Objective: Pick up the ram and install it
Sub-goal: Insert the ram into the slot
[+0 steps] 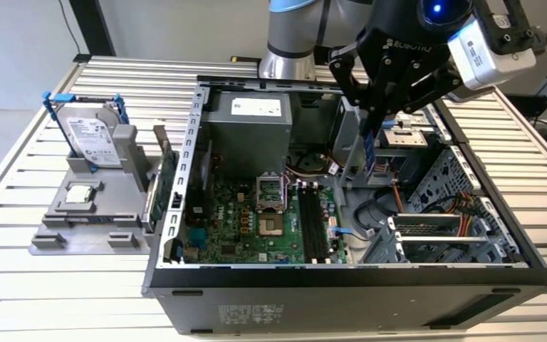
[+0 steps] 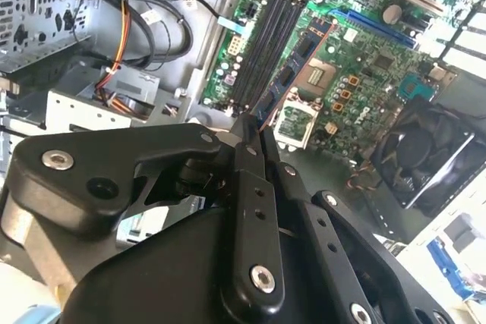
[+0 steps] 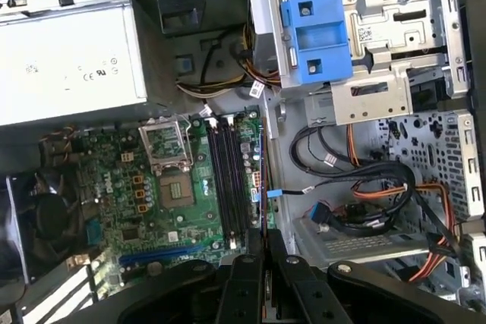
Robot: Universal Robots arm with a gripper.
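Bluish ram [image 2: 291, 72], its print unreadable, seemingly hangs clamped in the gripper [image 2: 252, 130].

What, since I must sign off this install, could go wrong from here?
The memory stick is held level in the gripper, pinched near its middle, so it might tilt or slip. Its length runs along the black slots, but its end may strike the board. Loose cables beside the slots could snag the gripper.
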